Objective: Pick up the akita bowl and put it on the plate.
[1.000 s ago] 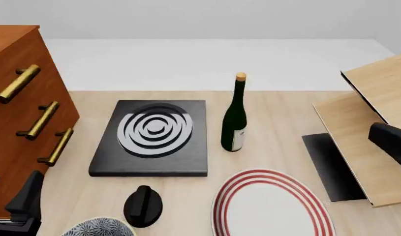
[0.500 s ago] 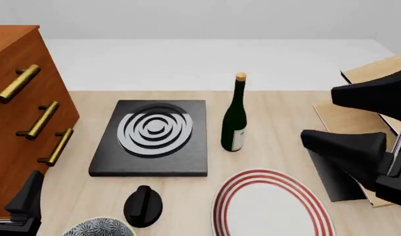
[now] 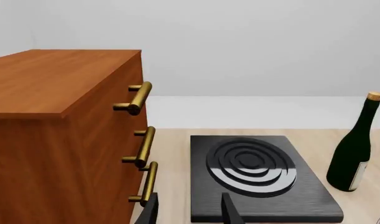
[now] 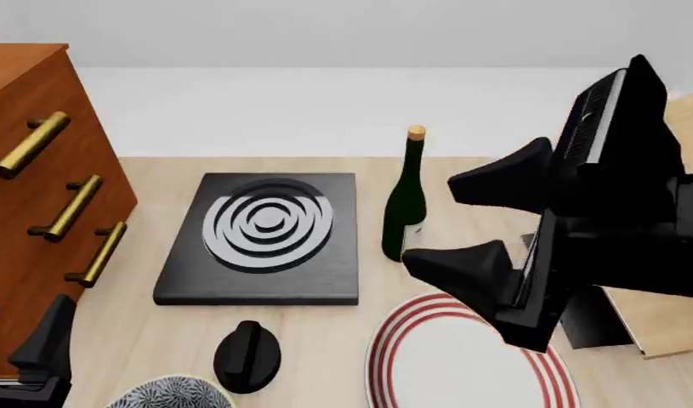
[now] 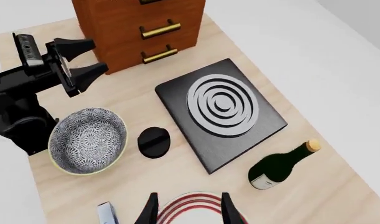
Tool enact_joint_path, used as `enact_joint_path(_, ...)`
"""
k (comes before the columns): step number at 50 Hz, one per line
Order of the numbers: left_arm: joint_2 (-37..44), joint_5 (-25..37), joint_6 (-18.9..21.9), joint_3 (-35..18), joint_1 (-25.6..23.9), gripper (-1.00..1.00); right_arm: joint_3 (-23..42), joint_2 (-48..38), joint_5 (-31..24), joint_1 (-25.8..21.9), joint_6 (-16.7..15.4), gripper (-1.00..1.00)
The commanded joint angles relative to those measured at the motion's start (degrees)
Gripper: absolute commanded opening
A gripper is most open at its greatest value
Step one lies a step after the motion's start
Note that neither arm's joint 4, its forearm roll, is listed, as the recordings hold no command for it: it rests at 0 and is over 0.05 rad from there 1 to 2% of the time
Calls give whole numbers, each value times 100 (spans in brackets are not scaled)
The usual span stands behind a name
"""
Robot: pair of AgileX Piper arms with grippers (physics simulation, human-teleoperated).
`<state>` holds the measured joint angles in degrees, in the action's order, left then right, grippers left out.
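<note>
**Right arm raised over the plate, bowl unheld at the near left edge**

Taking the front view as a clock face: the wooden drawer cabinet (image 4: 34, 204) with brass handles fills the 9 o'clock side. The right arm's gripper (image 4: 471, 225) is the next largest shape, reaching in from 3 o'clock, raised above the table with its two fingers spread apart and nothing between them. Behind it at 3 o'clock lie pale wooden boards (image 4: 652, 314). The black slab (image 4: 264, 238) with white concentric rings lies flat just left of centre. The plate (image 4: 437, 361), white with red rings, lies at 5 o'clock, partly covered by the right gripper's lower finger. The akita bowl (image 5: 87, 140) stands upright on the table at 7 o'clock, only its far rim entering the front view, and well apart from the plate. The left gripper (image 5: 84, 65) sits at 8 o'clock beside the cabinet, fingers parted and empty, just past the bowl. A dark wine bottle (image 4: 406, 204) stands upright near centre, just right of the slab. A black knob (image 4: 247, 355) rests at 6 o'clock, between bowl and plate.
</note>
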<state>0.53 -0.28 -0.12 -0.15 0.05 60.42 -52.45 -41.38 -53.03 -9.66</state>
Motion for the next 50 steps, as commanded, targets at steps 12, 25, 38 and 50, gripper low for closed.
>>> enact_joint_path(12, -1, -7, 2, 7, -1, 100, 341, -1164, 682, -510, 503, 100)
enact_joint_path(25, -1, -7, 2, 7, -1, 100, 418, -1698, 1019, -744, 857, 100)
enact_joint_path(38, 1, -7, 1, 7, 0, 100, 424, -2257, 1325, -1251, 1180, 100)
enact_joint_path(50, 0, -7, 2, 7, 1, 100, 338, -2557, 1588, -1410, 1327, 100)
